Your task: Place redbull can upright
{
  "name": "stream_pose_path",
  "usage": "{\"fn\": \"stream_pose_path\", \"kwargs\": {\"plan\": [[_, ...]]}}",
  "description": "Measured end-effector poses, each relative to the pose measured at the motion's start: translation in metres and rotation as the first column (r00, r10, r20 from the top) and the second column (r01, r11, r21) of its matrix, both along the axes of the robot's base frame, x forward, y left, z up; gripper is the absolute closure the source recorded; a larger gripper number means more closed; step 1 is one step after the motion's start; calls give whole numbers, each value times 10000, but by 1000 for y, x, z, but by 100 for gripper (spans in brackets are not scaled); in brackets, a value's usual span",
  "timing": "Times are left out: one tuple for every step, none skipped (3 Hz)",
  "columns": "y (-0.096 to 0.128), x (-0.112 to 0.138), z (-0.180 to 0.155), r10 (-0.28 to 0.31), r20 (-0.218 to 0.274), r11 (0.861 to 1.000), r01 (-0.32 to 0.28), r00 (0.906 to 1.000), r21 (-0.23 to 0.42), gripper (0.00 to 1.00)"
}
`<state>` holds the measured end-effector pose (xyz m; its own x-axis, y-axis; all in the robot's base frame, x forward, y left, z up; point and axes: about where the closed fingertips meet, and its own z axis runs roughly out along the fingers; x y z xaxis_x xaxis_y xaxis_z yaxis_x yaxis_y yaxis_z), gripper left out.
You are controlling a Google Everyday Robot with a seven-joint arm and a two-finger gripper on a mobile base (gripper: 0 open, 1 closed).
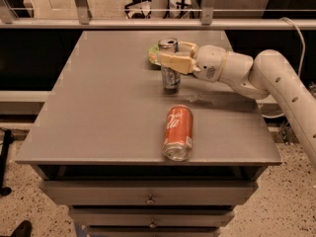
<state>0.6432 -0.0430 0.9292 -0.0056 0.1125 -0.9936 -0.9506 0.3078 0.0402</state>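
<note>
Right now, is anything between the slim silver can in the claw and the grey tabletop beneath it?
Nothing visible. The claw grips the slim silver can upright, its base at or just above the grey tabletop. The orange soda can lies on its side nearer the front edge, apart; a green object sits behind.

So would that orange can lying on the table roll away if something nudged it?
Probably. The orange can lies on its round side on the table, so a sideways nudge would likely roll it. Its end sits near the front edge, so a lengthwise push might slide it off. The gripper, farther back, is closed around the slim silver can.
</note>
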Motion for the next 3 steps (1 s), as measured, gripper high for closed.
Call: {"fn": "stream_pose_path", "kwargs": {"plan": [[-5,-3,-8,149,178,9998,-150,9997,102,82],[-10,-7,-13,291,336,9995,-294,9990,77,59],[-15,-10,-18,360,375,9993,-362,9986,38,37]]}}
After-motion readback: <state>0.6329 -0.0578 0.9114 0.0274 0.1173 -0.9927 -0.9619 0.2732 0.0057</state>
